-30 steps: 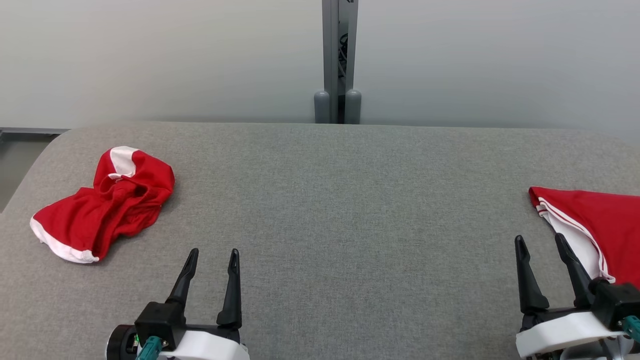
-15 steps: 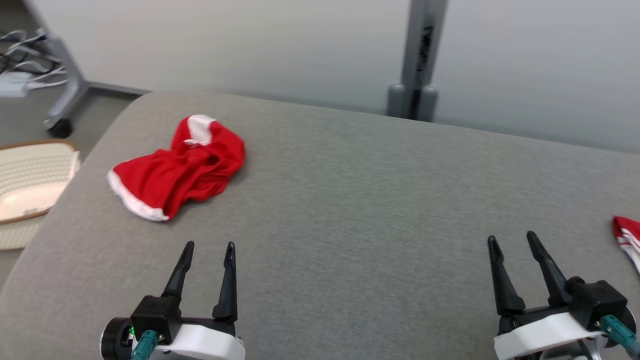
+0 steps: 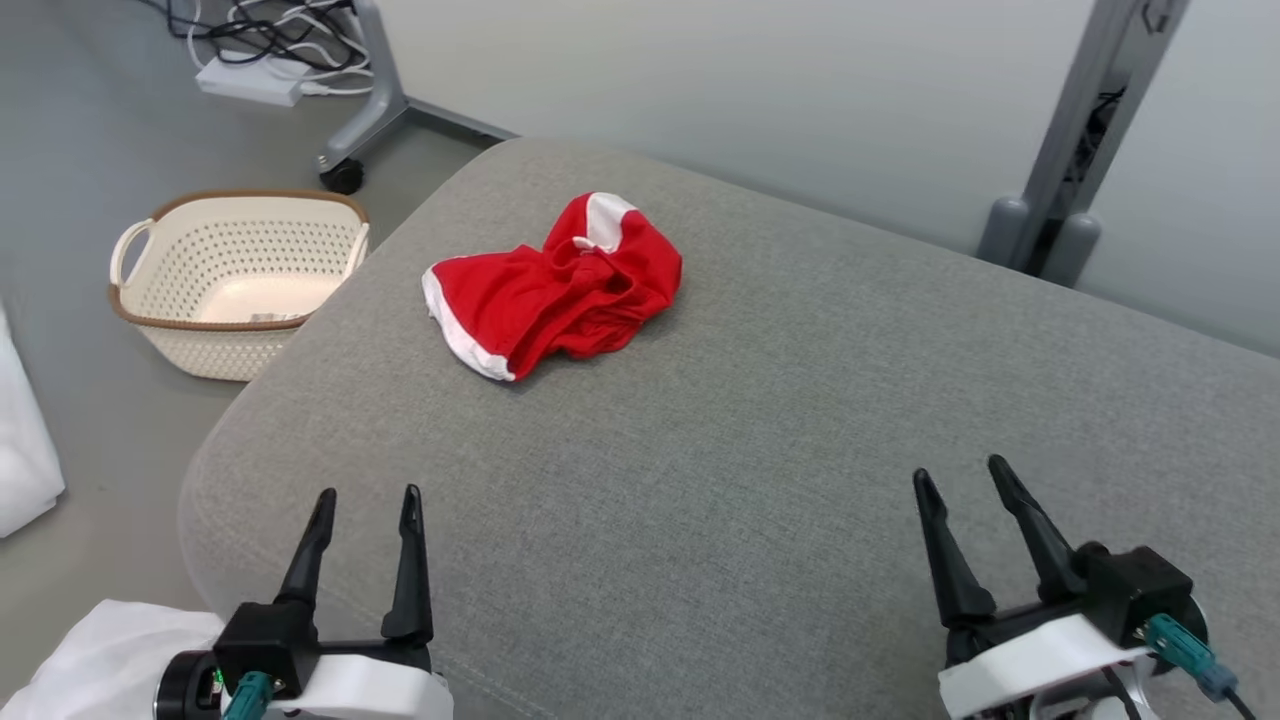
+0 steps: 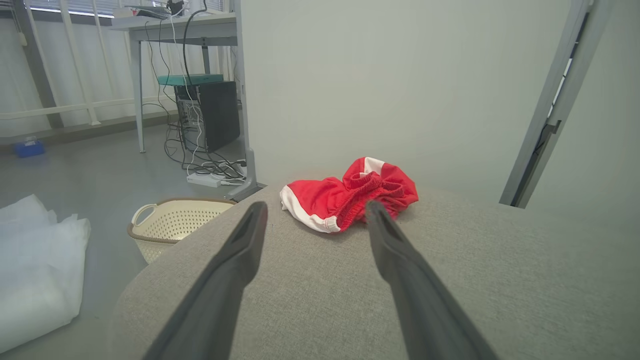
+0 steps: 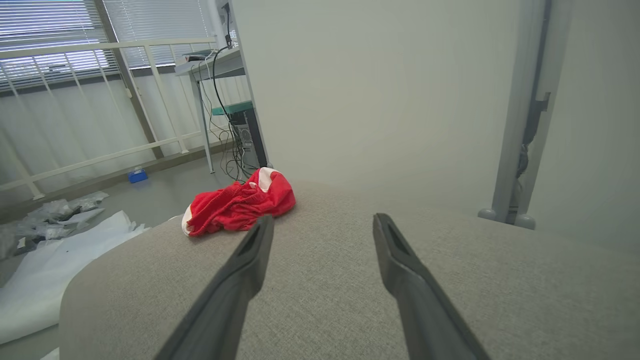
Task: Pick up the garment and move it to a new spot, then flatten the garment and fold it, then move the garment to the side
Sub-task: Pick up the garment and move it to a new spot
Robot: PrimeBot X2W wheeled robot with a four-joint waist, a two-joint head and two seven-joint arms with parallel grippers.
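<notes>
Red garment (image 3: pixel 560 290) lies crumpled on grey table (image 3: pixel 750 420); left pincer (image 3: pixel 368 492) and right pincer (image 3: pixel 957 466) gape empty.

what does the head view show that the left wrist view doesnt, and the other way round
Head view: the right gripper, jaws open, and the inside of the cream basket seen from above.
Left wrist view: a desk with a black computer tower under it, and a white railing.
Both: the crumpled red and white garment on the grey padded table, the basket on the floor, and the open left gripper.
</notes>
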